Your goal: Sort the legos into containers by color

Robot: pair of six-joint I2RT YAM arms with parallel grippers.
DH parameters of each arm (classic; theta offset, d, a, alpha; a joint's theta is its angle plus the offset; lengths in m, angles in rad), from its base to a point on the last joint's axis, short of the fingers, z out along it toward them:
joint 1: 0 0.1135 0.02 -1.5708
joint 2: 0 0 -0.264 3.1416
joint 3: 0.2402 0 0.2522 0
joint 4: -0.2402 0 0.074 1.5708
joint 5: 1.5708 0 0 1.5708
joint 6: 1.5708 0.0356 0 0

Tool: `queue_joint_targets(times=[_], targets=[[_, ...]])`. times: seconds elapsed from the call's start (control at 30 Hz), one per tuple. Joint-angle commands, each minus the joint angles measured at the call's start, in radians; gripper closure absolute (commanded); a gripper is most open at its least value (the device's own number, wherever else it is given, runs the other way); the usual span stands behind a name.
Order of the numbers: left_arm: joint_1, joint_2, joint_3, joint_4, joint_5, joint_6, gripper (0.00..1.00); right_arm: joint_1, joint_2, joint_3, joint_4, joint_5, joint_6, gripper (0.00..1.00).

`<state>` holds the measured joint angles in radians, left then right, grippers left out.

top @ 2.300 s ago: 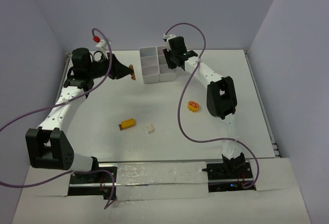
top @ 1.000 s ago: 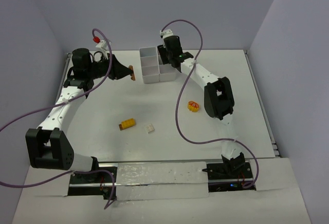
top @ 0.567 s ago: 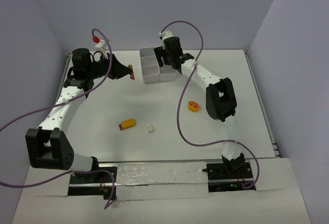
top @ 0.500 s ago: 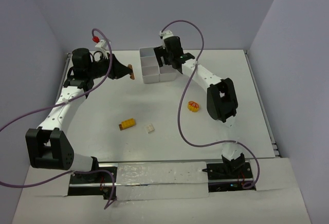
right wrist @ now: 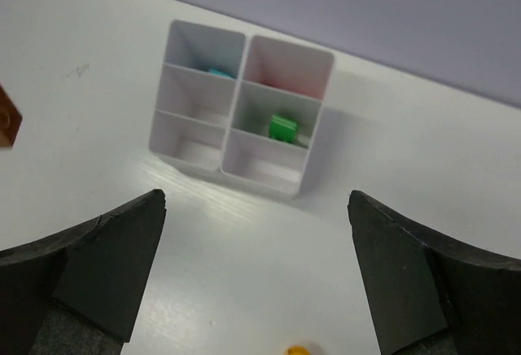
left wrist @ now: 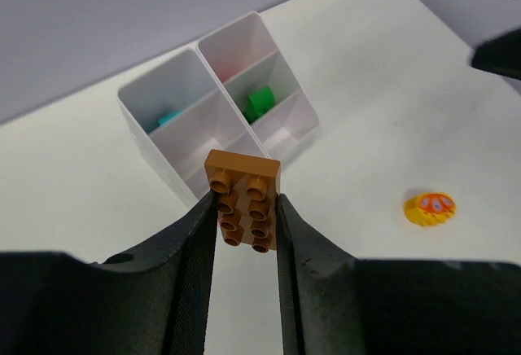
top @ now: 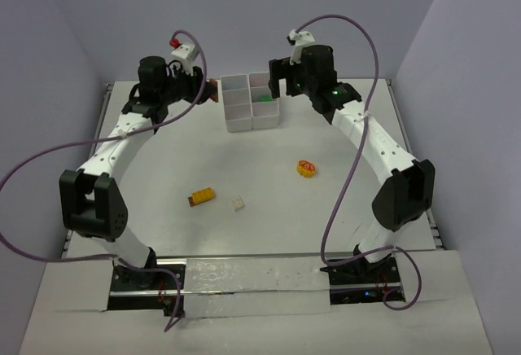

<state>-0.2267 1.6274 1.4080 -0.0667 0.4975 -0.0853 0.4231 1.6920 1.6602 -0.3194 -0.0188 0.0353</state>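
My left gripper point(top: 208, 91) is shut on a brown lego point(left wrist: 242, 198), held in the air just left of the white six-compartment containers tray point(top: 251, 124). In the tray lie a green lego point(right wrist: 282, 127) in a middle cell and a cyan lego point(right wrist: 218, 72) in a back cell. My right gripper point(right wrist: 256, 245) hangs open and empty above the table, on the tray's right side. On the table lie a yellow lego point(top: 203, 196), a white lego point(top: 238, 203) and a round orange-yellow lego point(top: 306, 168).
The tray point(left wrist: 156, 156) stands near the back wall. The table's back edge runs right behind it. The right arm's purple cable point(top: 346, 196) loops over the right part of the table.
My right gripper has opened wide and pulled up and to the right, away from the tray; the green lego now shows in a cell. The left gripper has carried the brown lego toward the back wall.
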Motion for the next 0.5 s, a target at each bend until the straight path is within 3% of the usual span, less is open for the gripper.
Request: queue_joint_targets(times=[0.0,0.13,0.47], targets=[[-0.026,0.114,0.103,0.066,-0.081,0.134,0.97,-0.073,-0.084,-0.092,-0.054,-0.050,0.047,0.00],[-0.053,0.208,0.116,0.206,-0.102,0.119,0.96,-0.119,-0.152,-0.162,-0.060,-0.046,0.049,0.00],[-0.115,0.356,0.164,0.319,-0.185,0.241,0.92,-0.153,-0.178,-0.241,-0.050,-0.096,0.080,0.00]])
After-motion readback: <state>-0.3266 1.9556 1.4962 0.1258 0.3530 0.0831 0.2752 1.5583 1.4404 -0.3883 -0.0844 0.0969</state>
